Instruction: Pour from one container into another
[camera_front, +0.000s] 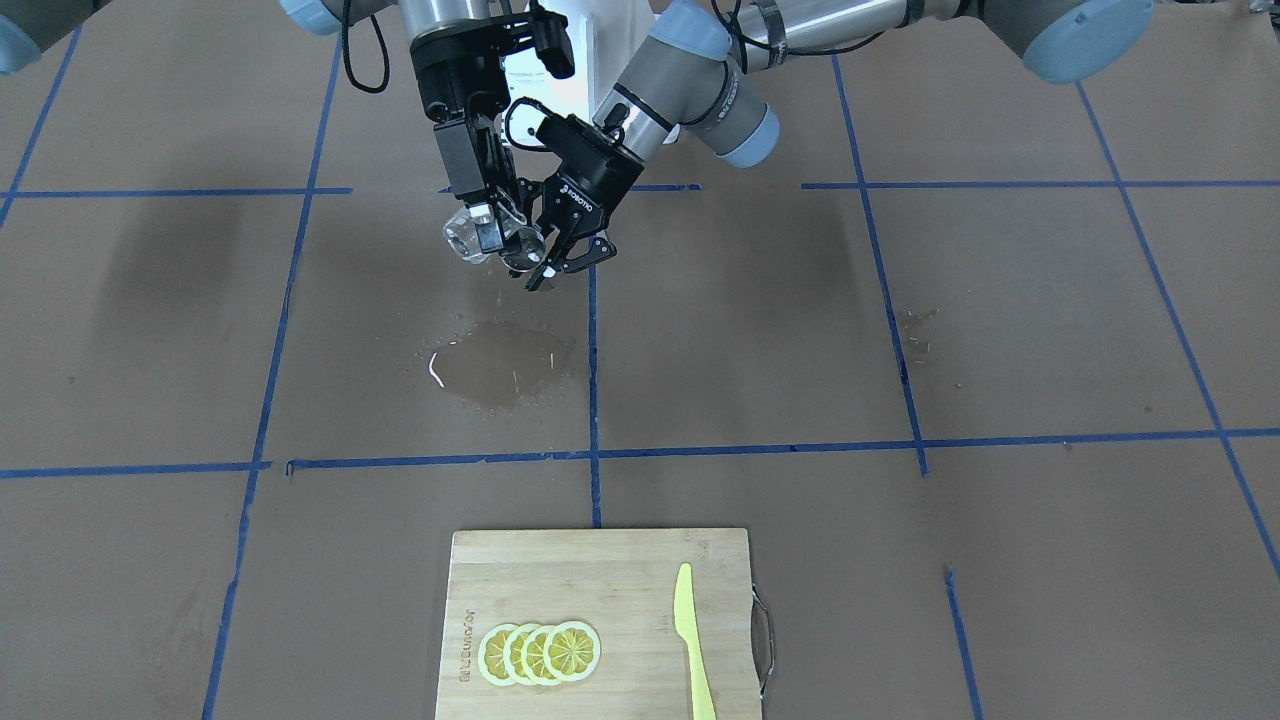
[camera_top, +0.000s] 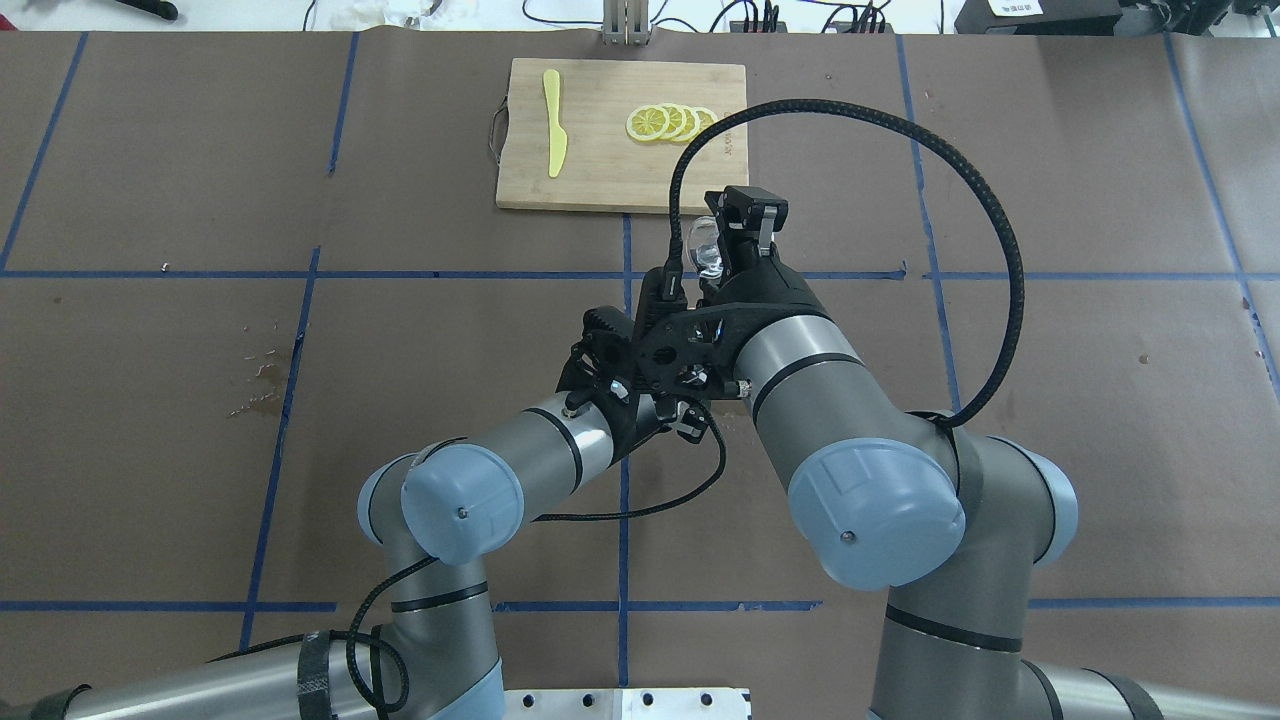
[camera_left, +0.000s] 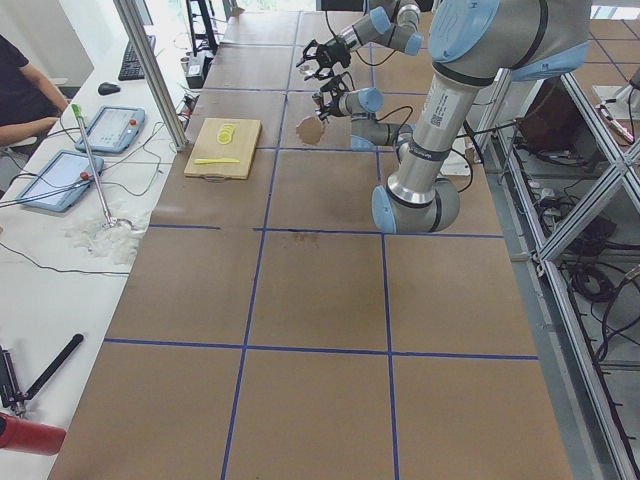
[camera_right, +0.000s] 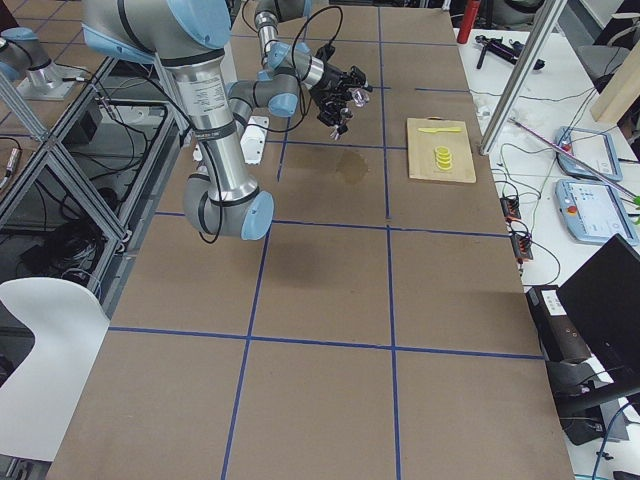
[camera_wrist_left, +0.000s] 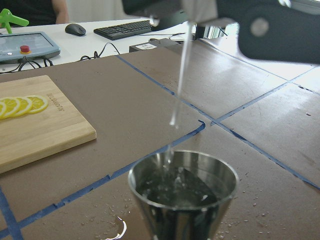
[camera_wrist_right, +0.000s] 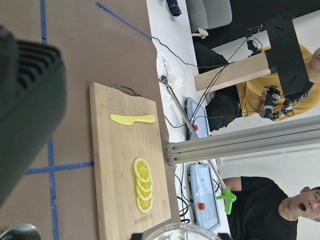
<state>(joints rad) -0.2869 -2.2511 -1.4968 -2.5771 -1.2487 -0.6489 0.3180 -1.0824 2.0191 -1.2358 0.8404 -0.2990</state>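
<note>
A bamboo cutting board (camera_front: 600, 585) bearing overlapped lemon slices (camera_front: 541, 652) and a yellow plastic knife (camera_front: 690, 640) lies at the table's far edge, well apart from the arms. A wet patch (camera_front: 505, 362) darkens the paper below the grippers. The clear glass (camera_front: 460, 240), tilted, is just above and beside the metal cup (camera_wrist_left: 182, 192); a water stream (camera_wrist_left: 184, 65) falls into the cup. The right gripper (camera_front: 485, 228) is clamped on the glass, and the left gripper (camera_front: 548, 265) is closed around the cup, held clear of the table.

arms (camera_top: 540, 440): silver | caps (camera_top: 875, 510): pale blue | left pincer (camera_front: 572, 262): black | cable (camera_top: 810, 102): braided
</note>
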